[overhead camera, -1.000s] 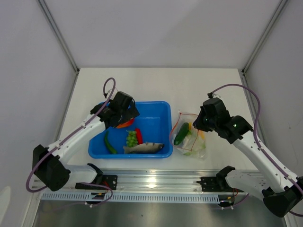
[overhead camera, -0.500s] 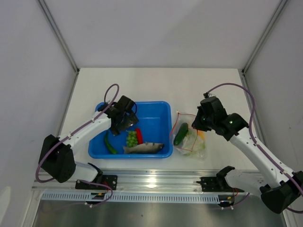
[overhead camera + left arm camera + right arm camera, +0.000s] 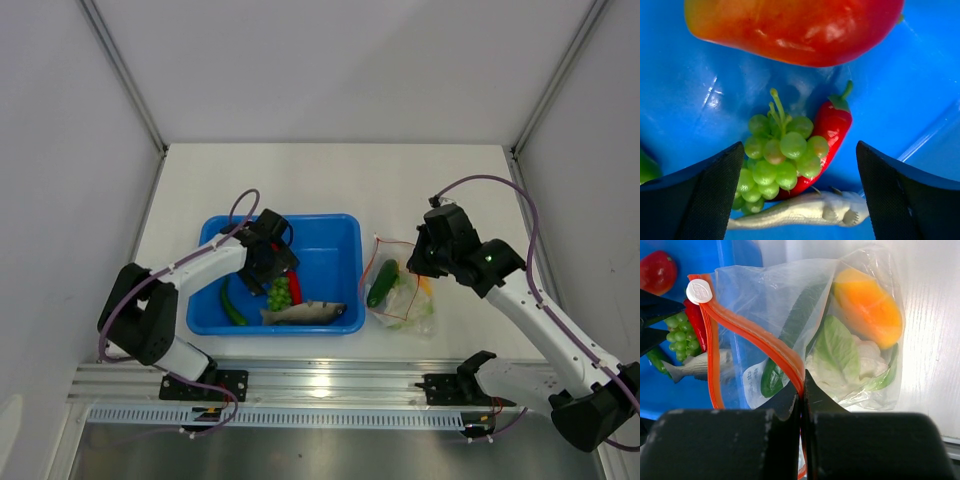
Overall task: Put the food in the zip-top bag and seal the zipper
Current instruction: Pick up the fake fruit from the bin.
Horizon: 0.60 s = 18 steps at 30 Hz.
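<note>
Since a second ago my left arm has swung down from the far-left corner of the blue tray [image 3: 335, 232] toward its middle. My left gripper [image 3: 801, 170] now hangs over the green grapes [image 3: 782, 160] with its jaws spread wide and nothing in them. The red chili [image 3: 832, 130] lies touching the bunch on its right, the fish [image 3: 800, 210] sits just beneath, and the tomato [image 3: 795, 25] is beyond. If I close here I could pinch the chili along with the grapes, or squeeze only a few of them so the lumpy bunch rolls out on the lift. To the right, the zip-top bag [image 3: 770, 295] lies on the table just beside the tray, with the cucumber [image 3: 790, 340], cauliflower [image 3: 840, 360] and mango [image 3: 867, 305] already inside. My right gripper [image 3: 802, 405] is clamped tight on the zipper [image 3: 750, 332] at one spot only. I judge the slack film could sag and narrow the mouth, so the grapes would catch on the strip, or the thin strip could slide out of my pinch.
</note>
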Tool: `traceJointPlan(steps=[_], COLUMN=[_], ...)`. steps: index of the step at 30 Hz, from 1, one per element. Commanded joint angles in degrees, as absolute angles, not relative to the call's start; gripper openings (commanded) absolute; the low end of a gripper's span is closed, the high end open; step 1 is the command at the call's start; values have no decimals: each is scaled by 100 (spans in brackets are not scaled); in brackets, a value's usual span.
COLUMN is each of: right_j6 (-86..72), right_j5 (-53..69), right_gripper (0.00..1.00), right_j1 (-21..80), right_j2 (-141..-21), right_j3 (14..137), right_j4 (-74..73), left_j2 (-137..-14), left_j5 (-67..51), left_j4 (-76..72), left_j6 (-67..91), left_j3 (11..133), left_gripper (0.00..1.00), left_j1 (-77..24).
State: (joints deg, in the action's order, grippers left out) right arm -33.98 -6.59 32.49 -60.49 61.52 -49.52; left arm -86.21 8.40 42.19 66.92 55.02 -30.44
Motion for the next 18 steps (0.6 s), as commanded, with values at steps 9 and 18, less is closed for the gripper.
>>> traceJointPlan(steps=[9, 18], right_j6=[-3270, -3287], right_j5=[-773, -782], right_gripper=[0, 0], right_j1=[3208, 3199], right_j2=[-5906, -5845], right_j3=[6399, 6381], right_j4=[-5018, -4992], left_j2=[-8824, -8781], left_j5=[387, 263], left_j4=[3700, 3375], left_j6=[7058, 6917], left_j3=[5168, 5071], left_gripper=[67, 28], left_j1=[-2874, -2874])
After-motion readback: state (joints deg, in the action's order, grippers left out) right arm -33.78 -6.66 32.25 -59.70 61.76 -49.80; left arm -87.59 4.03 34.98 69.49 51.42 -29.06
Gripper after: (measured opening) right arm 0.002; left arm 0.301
